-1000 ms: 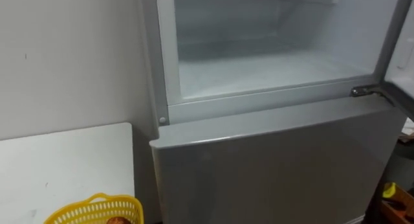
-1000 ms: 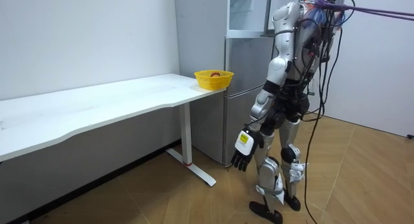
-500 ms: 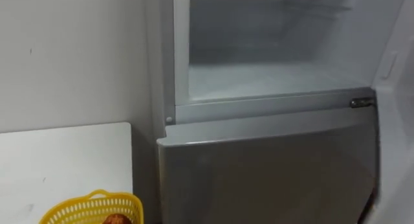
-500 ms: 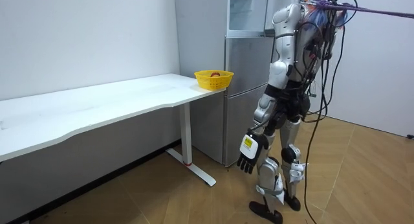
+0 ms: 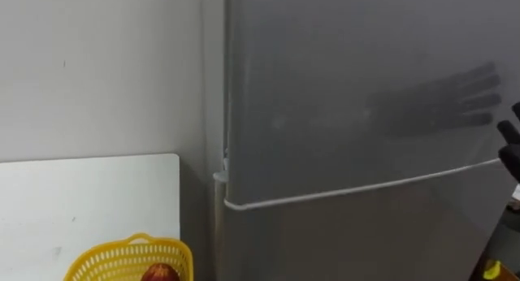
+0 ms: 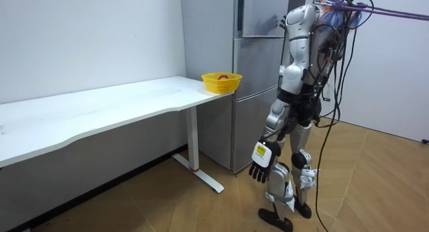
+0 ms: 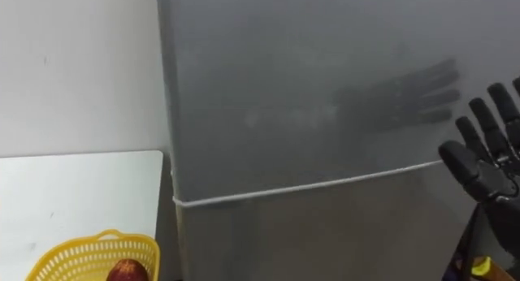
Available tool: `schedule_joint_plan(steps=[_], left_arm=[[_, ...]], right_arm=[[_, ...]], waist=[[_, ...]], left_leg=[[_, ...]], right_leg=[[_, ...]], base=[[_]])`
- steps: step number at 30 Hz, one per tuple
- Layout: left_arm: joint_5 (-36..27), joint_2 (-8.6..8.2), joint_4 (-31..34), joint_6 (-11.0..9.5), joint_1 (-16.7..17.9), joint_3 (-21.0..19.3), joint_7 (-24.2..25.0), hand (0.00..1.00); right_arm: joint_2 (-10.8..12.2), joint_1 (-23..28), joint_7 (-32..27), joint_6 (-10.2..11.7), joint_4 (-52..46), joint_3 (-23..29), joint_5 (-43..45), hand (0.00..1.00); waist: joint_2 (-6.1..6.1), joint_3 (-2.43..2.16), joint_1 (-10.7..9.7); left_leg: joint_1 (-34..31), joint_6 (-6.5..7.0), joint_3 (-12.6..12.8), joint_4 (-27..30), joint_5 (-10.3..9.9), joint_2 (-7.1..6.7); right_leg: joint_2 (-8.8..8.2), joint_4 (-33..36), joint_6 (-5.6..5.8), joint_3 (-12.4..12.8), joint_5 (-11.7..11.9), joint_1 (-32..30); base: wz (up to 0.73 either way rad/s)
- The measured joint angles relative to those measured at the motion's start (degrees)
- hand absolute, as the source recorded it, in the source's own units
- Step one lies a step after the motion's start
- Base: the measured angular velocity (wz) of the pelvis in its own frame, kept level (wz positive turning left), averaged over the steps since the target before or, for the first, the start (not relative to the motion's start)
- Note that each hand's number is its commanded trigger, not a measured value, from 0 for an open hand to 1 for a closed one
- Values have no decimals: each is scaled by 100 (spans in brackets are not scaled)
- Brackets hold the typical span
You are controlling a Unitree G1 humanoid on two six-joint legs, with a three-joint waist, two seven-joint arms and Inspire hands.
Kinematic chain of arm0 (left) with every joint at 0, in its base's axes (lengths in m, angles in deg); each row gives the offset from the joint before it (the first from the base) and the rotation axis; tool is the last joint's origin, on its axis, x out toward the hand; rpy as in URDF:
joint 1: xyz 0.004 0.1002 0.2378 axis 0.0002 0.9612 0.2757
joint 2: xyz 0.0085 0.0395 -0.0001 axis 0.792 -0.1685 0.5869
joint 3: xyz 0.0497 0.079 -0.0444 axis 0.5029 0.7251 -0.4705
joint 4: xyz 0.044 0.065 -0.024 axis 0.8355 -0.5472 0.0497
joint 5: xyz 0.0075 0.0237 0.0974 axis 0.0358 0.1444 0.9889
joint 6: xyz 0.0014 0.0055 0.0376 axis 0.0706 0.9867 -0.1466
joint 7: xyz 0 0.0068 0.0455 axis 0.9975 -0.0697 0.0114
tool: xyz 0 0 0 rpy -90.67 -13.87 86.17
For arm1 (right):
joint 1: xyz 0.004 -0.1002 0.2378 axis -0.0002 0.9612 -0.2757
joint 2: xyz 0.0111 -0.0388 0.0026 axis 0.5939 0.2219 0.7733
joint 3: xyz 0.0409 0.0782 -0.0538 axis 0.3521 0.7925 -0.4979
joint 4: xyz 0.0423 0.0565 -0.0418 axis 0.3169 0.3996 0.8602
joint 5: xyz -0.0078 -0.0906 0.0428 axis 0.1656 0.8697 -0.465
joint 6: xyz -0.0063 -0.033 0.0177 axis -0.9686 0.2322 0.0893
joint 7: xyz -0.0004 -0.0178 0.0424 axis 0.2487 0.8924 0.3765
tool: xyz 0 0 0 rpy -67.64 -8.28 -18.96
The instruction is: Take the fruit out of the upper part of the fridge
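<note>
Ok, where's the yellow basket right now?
At the lower left of the eye views, the yellow basket sits on the end of the white table beside the fridge, with a reddish fruit inside it.

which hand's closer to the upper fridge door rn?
Right. The right hand is raised, fingers straight, in front of the upper fridge door by its right side; the left hand hangs low beside the robot's leg, well below that door.

From my station I see a long white table (image 6: 120, 101) against the pale wall (image 6: 80, 37), a yellow basket (image 6: 222, 82) on its near corner, wooden floor (image 6: 382, 185) beneath
</note>
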Motion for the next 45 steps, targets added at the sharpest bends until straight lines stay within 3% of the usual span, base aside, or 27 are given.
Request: schedule_joint_plan(steps=[9, 22, 26, 31, 39, 45], left_arm=[[20, 10, 2, 112, -11, 183, -11, 0], [32, 19, 19, 181, -17, 227, -10, 0], [44, 30, 19, 180, -15, 300, -13, 0], [49, 34, -17, 151, -9, 328, -116, 0], [46, 35, 40, 125, -2, 350, -364, 0], [61, 34, 181, 186, -53, 472, -403, 0]], right_arm=[[-1, 305, 52, -90, -1, -264, 188, 0], [-1, 314, -162, -83, -3, -299, 231, 0], [-1, 312, -545, -83, -159, -294, 362, 0], [0, 335, -1128, -77, -244, -275, 1232, 0], [0, 703, -2531, -76, -239, 4, 1947, 0], [47, 1001, -3091, -56, 226, -69, 2887, 0]], waist=[[11, 7, 170], [62, 15, 142], [119, 36, 58], [147, 52, -24], [190, 54, -187], [239, 63, -159]], left_leg=[[15, 0, -5, 0, 0, -1], [9, 1, -40, 9, 1, -1], [3, 9, -40, 23, -4, -5], [12, 10, -35, 16, -5, -9], [15, 6, -36, -14, -1, -8], [-34, 5, 45, -15, -1, 0]], right_leg=[[0, -5, 2, -6, 4, 17], [-38, -8, 1, -90, 14, 37], [-42, -7, 6, -121, 16, 43], [-43, -8, 7, -111, 16, 44], [-49, -12, 8, -110, 16, 33], [-41, -4, 7, 26, 16, -65]], base=[[0], [2], [1], [0], [0], [-7]])
